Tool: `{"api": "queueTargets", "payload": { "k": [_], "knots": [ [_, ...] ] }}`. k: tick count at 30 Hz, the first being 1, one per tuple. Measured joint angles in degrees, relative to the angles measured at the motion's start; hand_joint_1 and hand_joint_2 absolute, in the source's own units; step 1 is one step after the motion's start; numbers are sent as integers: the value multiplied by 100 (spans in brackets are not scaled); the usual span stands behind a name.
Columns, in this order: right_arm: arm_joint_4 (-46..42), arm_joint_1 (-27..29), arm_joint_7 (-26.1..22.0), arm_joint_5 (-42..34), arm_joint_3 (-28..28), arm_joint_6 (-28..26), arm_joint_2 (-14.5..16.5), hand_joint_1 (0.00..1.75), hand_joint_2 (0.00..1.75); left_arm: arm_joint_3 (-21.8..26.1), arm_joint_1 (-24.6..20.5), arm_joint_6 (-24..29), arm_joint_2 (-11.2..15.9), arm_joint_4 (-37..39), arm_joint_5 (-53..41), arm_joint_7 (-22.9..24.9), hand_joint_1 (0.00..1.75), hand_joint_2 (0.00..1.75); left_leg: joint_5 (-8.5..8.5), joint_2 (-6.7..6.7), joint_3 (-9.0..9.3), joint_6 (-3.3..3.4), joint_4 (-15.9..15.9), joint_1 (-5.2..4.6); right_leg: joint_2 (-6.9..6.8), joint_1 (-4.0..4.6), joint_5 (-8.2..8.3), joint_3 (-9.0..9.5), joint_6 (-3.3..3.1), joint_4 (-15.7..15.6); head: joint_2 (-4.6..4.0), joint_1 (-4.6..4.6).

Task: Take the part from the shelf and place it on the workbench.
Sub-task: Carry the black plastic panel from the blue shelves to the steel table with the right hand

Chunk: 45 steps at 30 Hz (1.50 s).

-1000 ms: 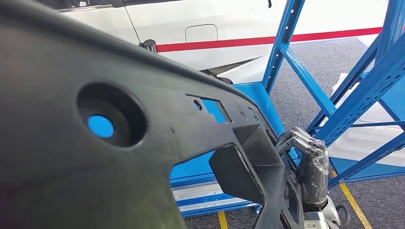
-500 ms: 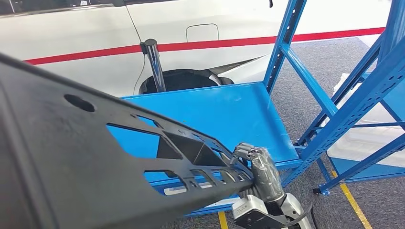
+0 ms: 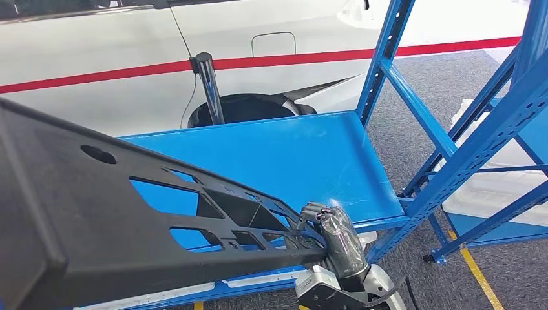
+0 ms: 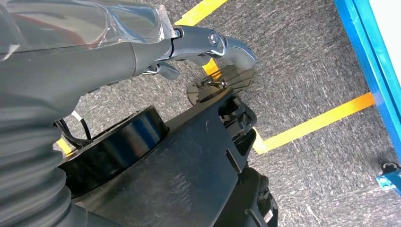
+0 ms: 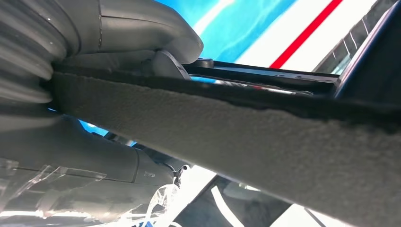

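So the robot's got the big black part (image 3: 97,219) up in the air, hanging out past the front edge of the blue shelf (image 3: 310,155), with the white car (image 3: 129,71) behind. Right hand (image 3: 336,236) is wrapped around the part's far end, fingers curled over its rim. Left hand (image 4: 203,47) hangs free over the floor, away from the part.

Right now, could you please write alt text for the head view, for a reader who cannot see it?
A large black plastic part with cut-out openings slants across the lower left, gripped at its far end by the robot's right hand. Behind it stand a bare blue shelf on a blue rack and a white car with a red stripe.
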Motion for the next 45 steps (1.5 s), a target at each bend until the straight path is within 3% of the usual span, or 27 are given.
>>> {"api": "queueTargets", "payload": {
  "k": [8, 16, 18, 20, 21, 22, 23, 24, 26, 27, 28, 31, 32, 33, 35, 36, 37, 38, 39, 42, 43, 45],
  "knots": [
    [-52, -95, 27, 63, -13, -150, -2, 175, 175, 0, 0, -5, 3, 0, 61, 34, 0, 175, -16, 1, -6, 14, 28, -10, 0, -7, -4, 2, 9, 0, 0, 1],
    [-155, -119, 26, 78, -30, -240, -3, 175, 175, 0, -2, -14, 14, 0, 87, 62, 0, 175, -21, 7, -7, 97, 23, -8, 1, -17, -70, -3, 77, 49, 0, 12],
    [-186, -129, 24, 81, -44, -245, -4, 175, 175, 0, -12, -16, 16, 0, 88, 62, 0, 175, 12, 18, 2, 118, -18, 41, 3, -21, -391, -184, 116, 491, 0, 42],
    [-206, -126, 20, 85, -49, -255, -5, 175, 175, 0, -18, -19, 19, 0, 89, 62, 0, 175, 23, 25, -20, 124, -19, 57, 3, -58, -871, -587, 165, 1384, 0, 78],
    [-210, -118, 17, 86, -49, -261, -6, 175, 175, 0, -16, -21, 19, 0, 88, 62, 0, 175, 31, 26, -37, 117, -18, 62, 3, -81, -1011, -771, 192, 1776, 0, 87],
    [-211, -110, 14, 88, -48, -266, -7, 175, 175, 0, -13, -22, 19, 0, 88, 62, 0, 175, 43, 26, -55, 103, -14, 71, 2, -105, -1031, -871, 218, 1978, 0, 92],
    [-211, -103, 11, 92, -48, -271, -7, 175, 175, 0, -9, -22, 20, 0, 87, 62, 0, 175, 57, 23, -72, 84, -9, 85, 2, -128, -922, -853, 241, 1931, 0, 97],
    [-211, -98, 9, 100, -48, -275, -7, 175, 175, 0, -6, -22, 20, 0, 87, 62, 0, 175, 72, 21, -85, 60, -3, 105, 1, -152, -708, -708, 266, 1620, 0, 101],
    [-213, -98, 6, 117, -48, -280, -7, 175, 175, 0, -7, -23, 22, 0, 88, 62, 0, 175, 105, 15, -106, -4, 14, 130, 8, -199, -258, -244, 317, 672, 0, 119],
    [-216, -99, 5, 124, -49, -282, -7, 175, 175, 0, -11, -24, 24, 0, 88, 62, 0, 175, 130, 13, -114, -48, 14, 132, 29, -204, -106, -90, 309, 342, 0, 130],
    [-221, -100, 3, 128, -49, -286, -8, 175, 175, 0, -15, -25, 26, 0, 88, 61, 0, 175, 159, 11, -128, -94, 14, 127, 48, -202, -39, -23, 284, 168, 0, 140],
    [-234, -104, -4, 131, -51, -298, -11, 175, 175, 0, -8, -24, 32, 1, 89, 62, 0, 175, 234, 10, -201, -238, 7, 137, 64, -181, 46, -144, 115, 163, 0, 150],
    [-236, -106, -4, 129, -51, -302, -11, 175, 175, -1, -1, -24, 33, 1, 89, 62, 0, 175, 129, 13, -269, -272, 110, 147, 55, -185, 96, -200, 55, 165, 0, 149],
    [-237, -106, -4, 129, -52, -308, -12, 175, 175, -1, 3, -24, 34, 2, 89, 62, 0, 175, -90, 17, -382, -299, 361, 158, 42, -191, 149, -263, 0, 159, 0, 149],
    [-237, -100, -3, 125, -54, -320, -13, 175, 175, -2, 5, -25, 34, 2, 89, 62, 0, 175, -742, 24, -701, -335, 1286, 168, 21, -170, 248, -397, -64, 166, 0, 149],
    [-237, -94, -3, 123, -54, -325, -13, 175, 175, -2, 4, -25, 34, 2, 91, 62, 0, 175, -993, 25, -832, -347, 1762, 170, 12, -153, 291, -462, -77, 171, 0, 149],
    [-237, -90, -3, 122, -54, -328, -13, 175, 175, -2, 5, -25, 34, 2, 92, 62, 0, 175, -1119, 25, -881, -348, 2075, 170, 5, -137, 330, -521, -81, 178, 0, 150],
    [-237, -87, -3, 121, -54, -332, -13, 175, 175, -3, 5, -24, 34, 2, 94, 62, 0, 175, -1116, 25, -813, -339, 2142, 168, 1, -122, 366, -574, -81, 184, 0, 150],
    [-237, -85, -3, 121, -54, -335, -13, 175, 175, -3, 5, -24, 34, 2, 97, 62, 0, 175, -1004, 24, -605, -314, 1922, 161, 0, -109, 400, -619, -76, 188, 0, 151],
    [-241, -84, -14, 60, -60, -339, -14, 175, 175, -4, -15, -23, 45, 2, 115, 60, 0, 175, -642, 27, 378, -157, 462, 89, -8, -93, 494, -705, -36, 191, 0, 154],
    [-243, -79, -26, -2, -65, -339, -16, 175, 175, -4, -23, -23, 50, 2, 126, 56, 0, 175, -609, 28, 574, -116, 131, 61, -13, -95, 529, -724, -10, 191, 0, 155],
    [-244, -56, -76, -160, -82, -344, -20, 175, 175, -4, -20, -23, 57, 3, 158, 44, 0, 175, -583, 27, 654, -78, -88, 32, -19, -101, 602, -760, 55, 184, 0, 160]
  ]
}}
